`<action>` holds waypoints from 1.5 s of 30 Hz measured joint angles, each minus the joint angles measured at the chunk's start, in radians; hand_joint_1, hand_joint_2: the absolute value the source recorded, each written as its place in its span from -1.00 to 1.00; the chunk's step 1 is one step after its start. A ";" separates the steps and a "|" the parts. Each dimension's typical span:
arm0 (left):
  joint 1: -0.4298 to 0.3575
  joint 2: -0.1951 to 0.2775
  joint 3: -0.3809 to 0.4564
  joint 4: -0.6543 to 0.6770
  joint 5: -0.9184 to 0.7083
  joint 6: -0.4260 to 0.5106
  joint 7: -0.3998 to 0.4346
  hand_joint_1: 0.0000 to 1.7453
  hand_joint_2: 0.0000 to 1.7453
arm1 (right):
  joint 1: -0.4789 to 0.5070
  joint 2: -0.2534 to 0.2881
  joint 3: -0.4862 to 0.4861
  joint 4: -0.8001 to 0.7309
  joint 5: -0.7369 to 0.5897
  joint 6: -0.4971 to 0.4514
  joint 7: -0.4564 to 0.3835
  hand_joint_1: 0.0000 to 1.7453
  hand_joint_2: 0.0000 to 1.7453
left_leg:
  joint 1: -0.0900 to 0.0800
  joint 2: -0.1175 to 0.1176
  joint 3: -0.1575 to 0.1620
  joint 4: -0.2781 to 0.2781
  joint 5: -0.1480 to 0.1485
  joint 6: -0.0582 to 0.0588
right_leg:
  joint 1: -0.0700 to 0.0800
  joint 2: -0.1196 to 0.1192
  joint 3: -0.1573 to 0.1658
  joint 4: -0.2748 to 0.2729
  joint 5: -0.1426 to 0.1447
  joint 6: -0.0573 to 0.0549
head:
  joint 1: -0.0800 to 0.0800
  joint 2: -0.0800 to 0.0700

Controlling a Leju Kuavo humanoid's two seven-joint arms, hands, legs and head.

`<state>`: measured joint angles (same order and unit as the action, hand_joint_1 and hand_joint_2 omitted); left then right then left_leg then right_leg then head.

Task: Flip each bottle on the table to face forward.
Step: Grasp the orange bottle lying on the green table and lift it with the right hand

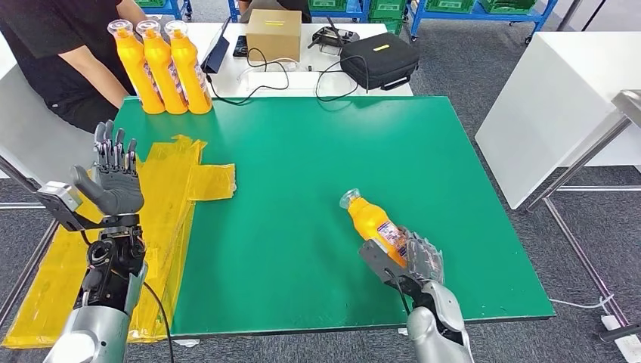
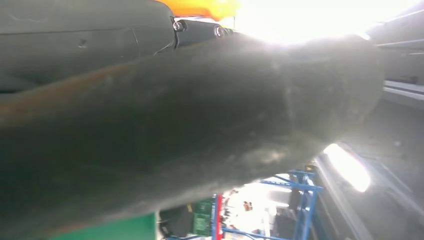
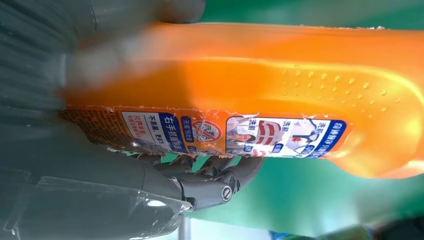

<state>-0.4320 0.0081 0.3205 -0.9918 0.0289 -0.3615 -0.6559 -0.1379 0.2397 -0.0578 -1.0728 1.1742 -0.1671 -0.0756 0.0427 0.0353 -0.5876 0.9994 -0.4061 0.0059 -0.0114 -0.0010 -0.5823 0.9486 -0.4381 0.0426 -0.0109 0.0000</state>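
An orange bottle (image 1: pixel 372 221) with a clear cap and a blue-and-white label lies tilted over the green mat (image 1: pixel 317 166), cap pointing away from me. My right hand (image 1: pixel 412 261) grips its lower end near the mat's front edge. Close up, the right wrist view has the bottle (image 3: pixel 280 80) lying across it with the fingers (image 3: pixel 220 172) curled under it. Three more orange bottles (image 1: pixel 161 66) stand upright in a row at the mat's far left corner. My left hand (image 1: pixel 113 178) is raised over the yellow sheet, fingers straight and apart, holding nothing.
A yellow sheet (image 1: pixel 162 200) covers the table's left edge. A person in black (image 1: pixel 68 57) sits behind the upright bottles. A cardboard box (image 1: pixel 274 34), a black case (image 1: pixel 378 60) and cables lie on the white table beyond. A white cabinet (image 1: pixel 563 98) stands right.
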 joint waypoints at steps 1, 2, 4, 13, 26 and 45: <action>0.007 0.000 0.002 0.000 -0.003 -0.002 0.001 -1.00 -1.00 | 0.006 0.001 -0.002 -0.019 -0.039 0.001 -0.032 1.00 1.00 | 0.000 0.000 0.000 0.000 0.001 -0.001 | 0.000 0.000 0.000 0.000 0.003 0.001 | 0.000 0.000; 0.013 0.000 0.003 0.000 -0.005 -0.004 0.002 -1.00 -1.00 | 0.011 0.002 -0.003 -0.039 -0.072 0.004 -0.058 1.00 1.00 | -0.002 -0.001 -0.001 0.001 0.001 -0.001 | -0.001 0.000 0.001 0.000 0.014 0.004 | 0.000 0.000; 0.022 -0.002 0.005 0.000 -0.009 -0.007 0.005 -1.00 -1.00 | 0.021 0.010 0.001 -0.081 -0.127 0.013 -0.097 1.00 1.00 | -0.006 -0.003 -0.006 0.002 0.004 0.000 | -0.006 0.000 0.002 0.000 0.041 0.010 | -0.001 0.000; 0.055 -0.013 0.010 0.000 -0.017 -0.020 0.019 -1.00 -1.00 | 0.037 0.036 0.059 -0.187 -0.199 0.020 -0.124 1.00 1.00 | -0.010 -0.007 -0.039 0.003 0.010 -0.002 | -0.009 -0.002 -0.030 0.007 0.054 0.008 | -0.002 0.000; 0.034 -0.044 0.003 0.057 -0.007 -0.097 0.043 -1.00 1.00 | -0.004 0.053 0.108 -0.204 -0.246 -0.015 -0.149 1.00 1.00 | -0.010 -0.008 -0.043 0.002 0.010 -0.003 | -0.009 -0.003 -0.035 0.006 0.053 0.007 | -0.002 0.000; -0.009 -0.166 -0.264 0.070 0.137 -0.182 0.160 -1.00 1.00 | -0.090 0.109 0.344 -0.270 -0.253 -0.108 -0.026 1.00 1.00 | -0.011 -0.009 -0.046 0.002 0.010 -0.002 | -0.010 -0.004 -0.038 0.007 0.053 0.007 | -0.002 0.000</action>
<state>-0.4413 -0.1580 0.0565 -0.9223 0.1661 -0.5435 -0.4955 -0.2279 0.3483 0.2860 -1.3431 0.9213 -0.2753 -0.1015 0.0320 0.0264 -0.6340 1.0018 -0.3958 0.0034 -0.0212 -0.0049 -0.6203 0.9559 -0.3854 0.0491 -0.0134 0.0000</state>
